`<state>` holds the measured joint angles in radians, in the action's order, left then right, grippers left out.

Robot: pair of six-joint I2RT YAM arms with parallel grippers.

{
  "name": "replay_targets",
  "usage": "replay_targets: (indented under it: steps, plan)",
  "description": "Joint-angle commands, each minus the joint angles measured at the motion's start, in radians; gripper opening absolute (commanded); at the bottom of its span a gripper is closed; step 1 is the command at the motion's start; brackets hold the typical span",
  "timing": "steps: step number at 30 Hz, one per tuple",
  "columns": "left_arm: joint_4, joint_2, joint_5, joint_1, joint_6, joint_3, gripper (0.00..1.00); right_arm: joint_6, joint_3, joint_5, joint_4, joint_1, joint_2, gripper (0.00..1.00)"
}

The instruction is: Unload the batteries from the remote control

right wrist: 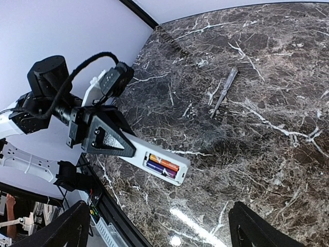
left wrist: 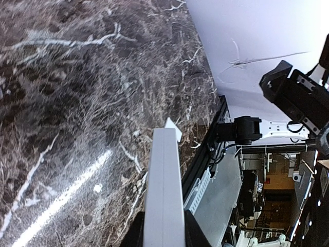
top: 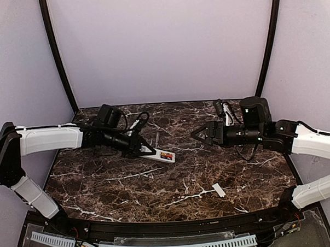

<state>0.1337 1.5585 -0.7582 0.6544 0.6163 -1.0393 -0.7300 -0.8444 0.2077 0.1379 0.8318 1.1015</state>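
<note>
My left gripper (top: pixel 146 148) is shut on the white remote control (top: pixel 158 155) and holds it on edge, low over the marble table. Its open battery recess faces the right arm. Two batteries (right wrist: pixel 163 165) lie side by side in the recess, one orange, one dark purple with an orange end; they also show in the top view (top: pixel 167 155). In the left wrist view the remote (left wrist: pixel 163 190) is seen edge-on between my fingers. My right gripper (top: pixel 198 134) is open and empty, to the right of the remote and apart from it; its fingers (right wrist: pixel 257 229) frame the right wrist view.
The small flat white cover piece (top: pixel 219 190) lies on the table near the front right. A thin grey pen-like tool (right wrist: pixel 224 91) lies on the marble behind the remote. The table's black front edge (top: pixel 169 224) runs along the near side.
</note>
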Motion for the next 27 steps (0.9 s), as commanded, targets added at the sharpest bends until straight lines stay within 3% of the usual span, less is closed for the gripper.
replay_targets:
  steps: [1, 11, 27]
  plan:
    - [-0.105, -0.063, 0.077, 0.033, 0.086, 0.12, 0.0, 0.021, 0.022, -0.027, 0.012, -0.005, 0.013, 0.93]
    - [-0.328, -0.024, 0.1, 0.078, 0.202, 0.272, 0.0, 0.009, 0.073, -0.032, 0.001, -0.006, 0.0, 0.93]
    - [-0.389, 0.084, 0.115, 0.096, 0.194, 0.321, 0.04, -0.004, 0.142, -0.05, -0.032, -0.006, -0.02, 0.93]
